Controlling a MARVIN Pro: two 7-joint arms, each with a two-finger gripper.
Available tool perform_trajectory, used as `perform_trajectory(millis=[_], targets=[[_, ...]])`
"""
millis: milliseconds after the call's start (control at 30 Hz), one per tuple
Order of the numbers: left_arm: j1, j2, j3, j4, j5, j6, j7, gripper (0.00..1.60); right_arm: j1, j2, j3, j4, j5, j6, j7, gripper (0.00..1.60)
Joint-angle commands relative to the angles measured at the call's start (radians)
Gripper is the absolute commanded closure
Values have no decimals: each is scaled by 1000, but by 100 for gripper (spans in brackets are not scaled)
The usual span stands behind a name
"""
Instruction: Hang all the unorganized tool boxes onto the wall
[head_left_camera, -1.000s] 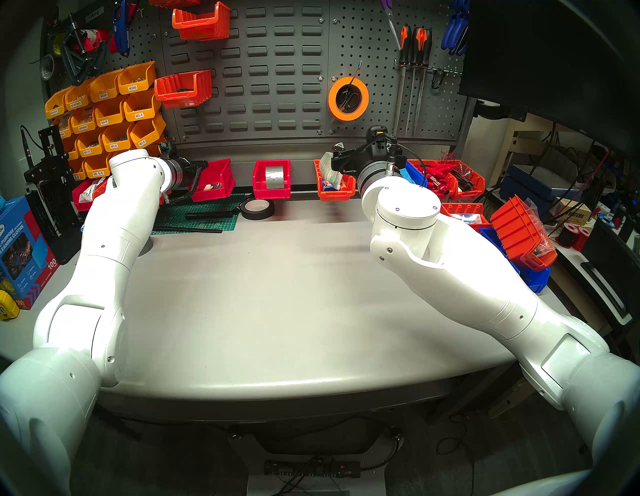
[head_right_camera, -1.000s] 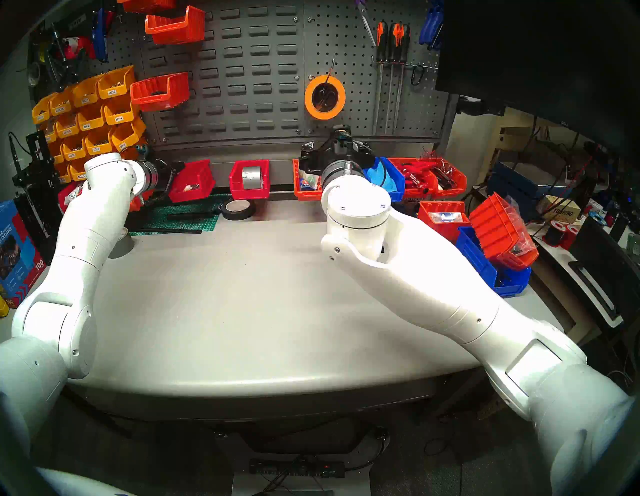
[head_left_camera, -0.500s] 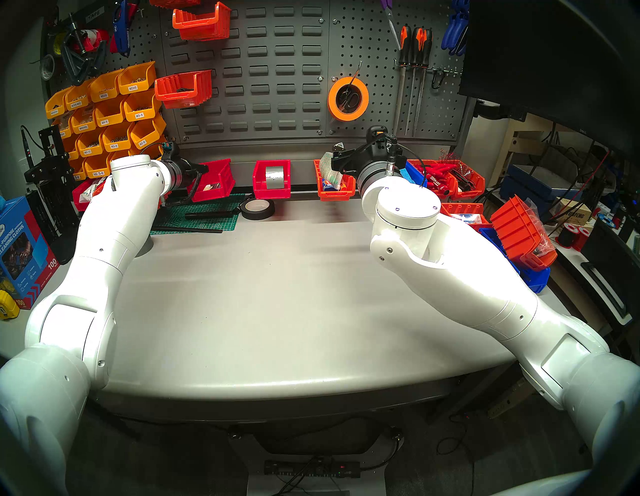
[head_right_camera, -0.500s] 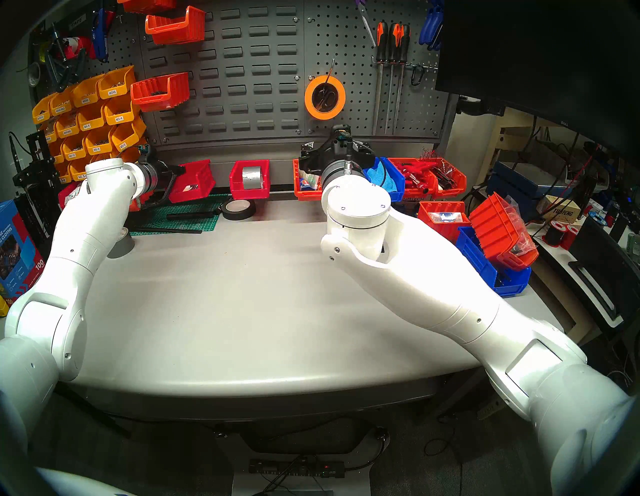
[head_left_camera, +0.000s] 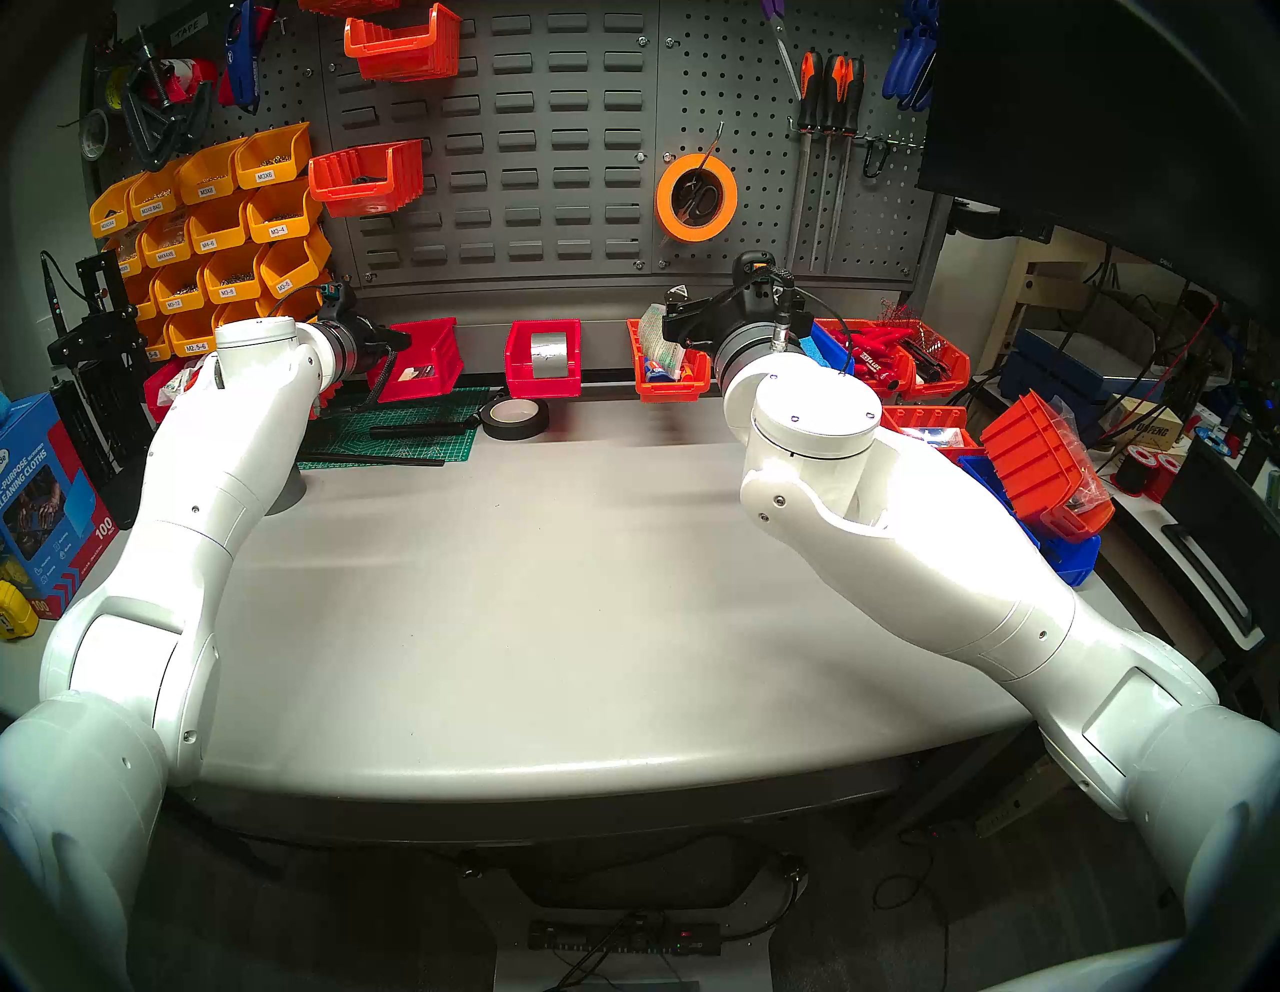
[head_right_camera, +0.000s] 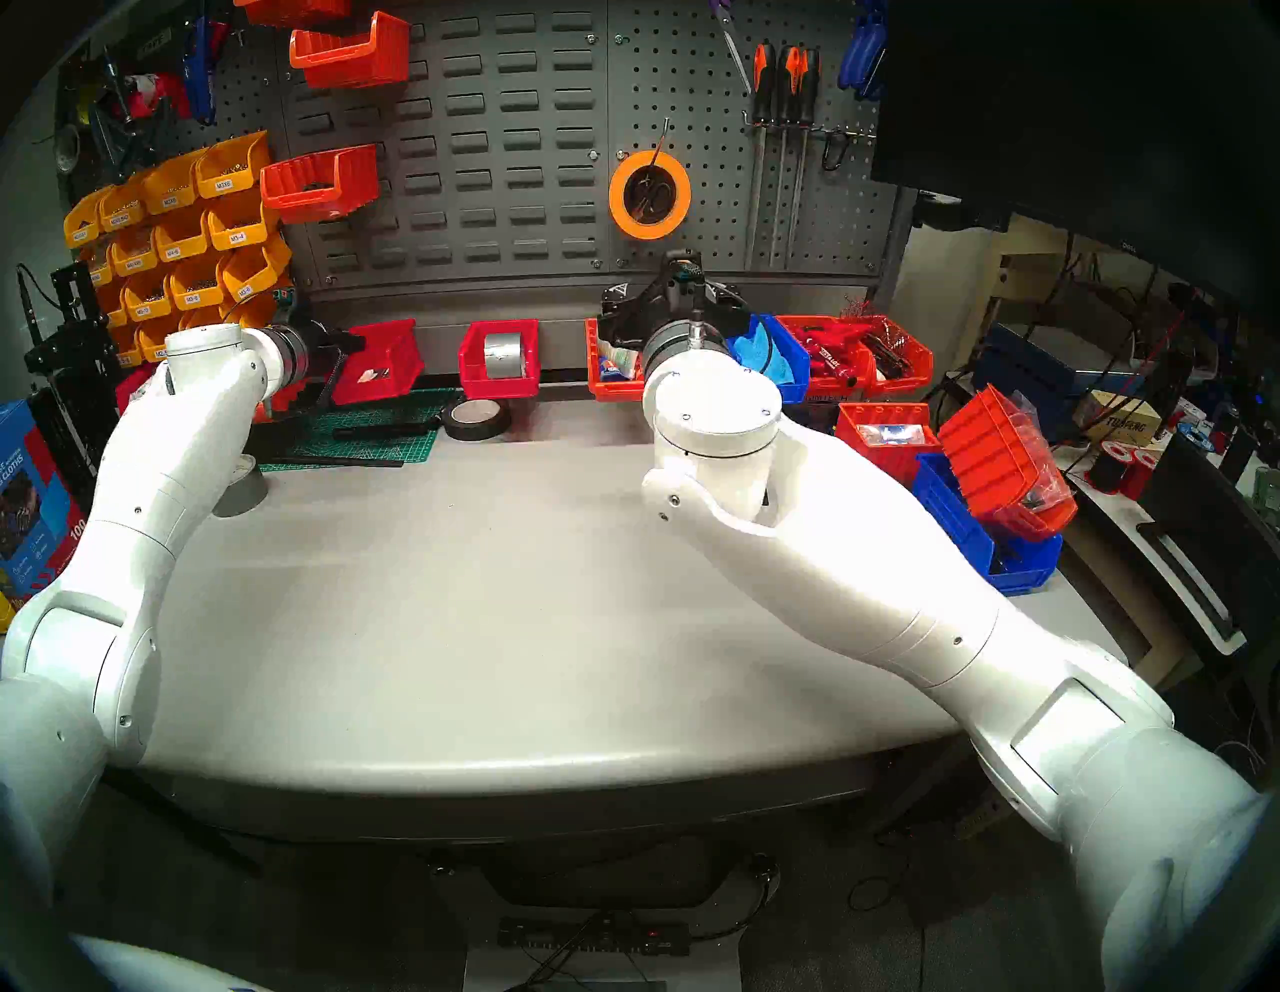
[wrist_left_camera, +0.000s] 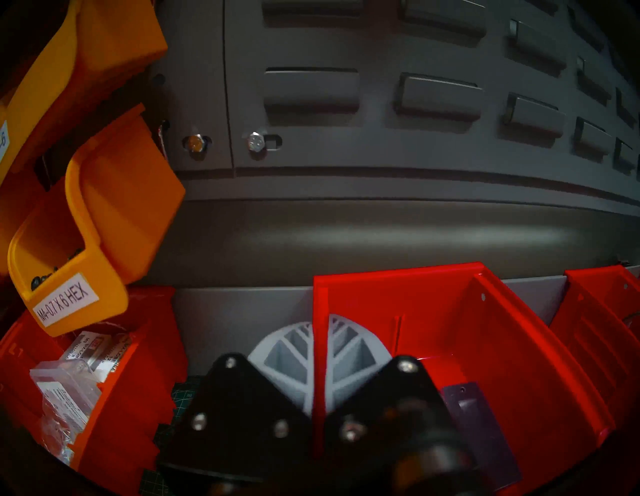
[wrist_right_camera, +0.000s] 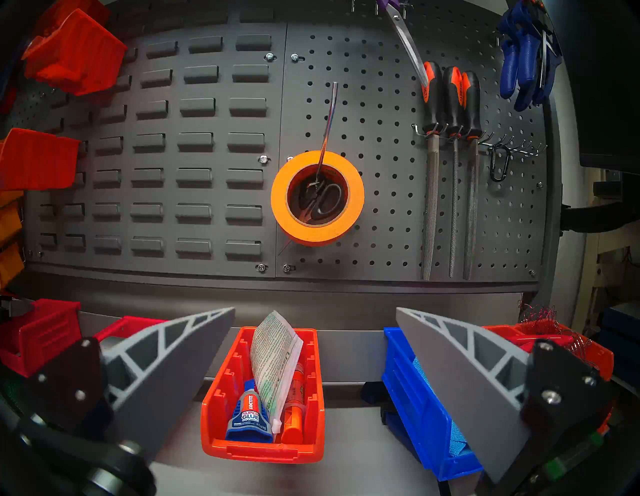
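While pinched: red bin (wrist_left_camera: 450, 346) wall between left tool (wrist_left_camera: 320, 367) fingers

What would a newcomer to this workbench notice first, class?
Two white arms reach over the grey table toward the slotted wall. The left pincer is shut on the side wall of a red bin at the back left. The right pincer hangs open in front of an orange bin holding glue tubes. Yellow labelled bins crowd the wall's left side.
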Motion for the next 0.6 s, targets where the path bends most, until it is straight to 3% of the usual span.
perform_trajectory(millis=[0, 567], targets=[[-33, 42, -24, -61, 9, -39, -14, 160, 14, -2, 4, -8, -5, 1, 1, 0], [5, -6, -60, -66, -35, 11, 10, 160, 15, -2, 4, -8, -6, 2, 1, 0]])
